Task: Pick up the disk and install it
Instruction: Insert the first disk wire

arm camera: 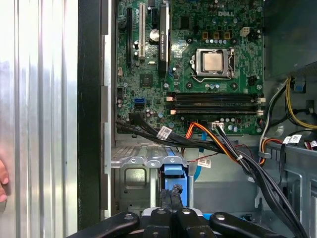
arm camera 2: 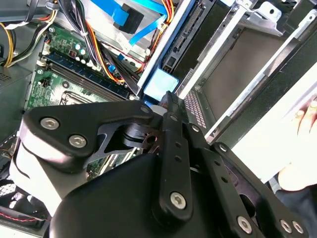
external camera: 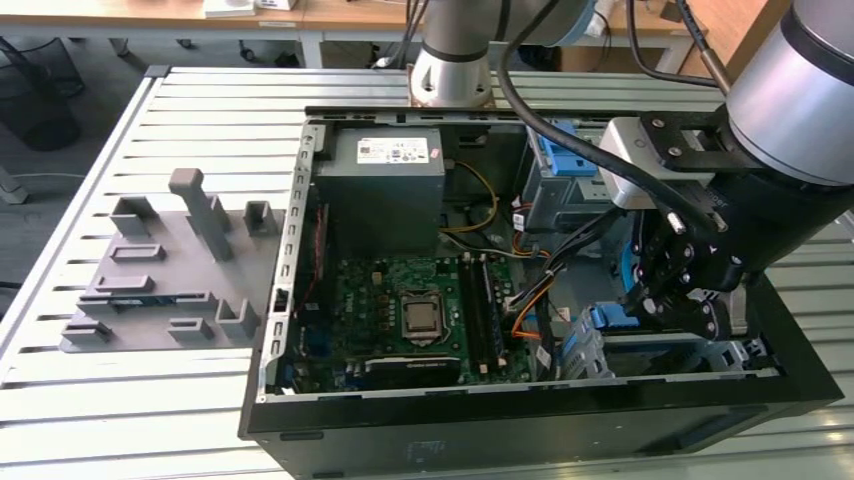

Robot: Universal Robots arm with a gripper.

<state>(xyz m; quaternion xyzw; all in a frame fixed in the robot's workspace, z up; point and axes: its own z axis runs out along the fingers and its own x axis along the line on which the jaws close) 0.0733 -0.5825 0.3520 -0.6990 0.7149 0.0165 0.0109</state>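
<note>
Slatted counter (external camera: 200, 110), open PC case (external camera: 287, 250). Claw (external camera: 667, 305) closed, lower right of exterior view, tips at disk (arm camera: 173, 173) in bay. Install step; seating likely needs straight push.

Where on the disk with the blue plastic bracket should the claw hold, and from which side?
Grip the disk's blue plastic bracket at its exposed end, probably across the thin width. Approach through the black computer case's open side, since the grey metal cage walls in the rest.
</note>
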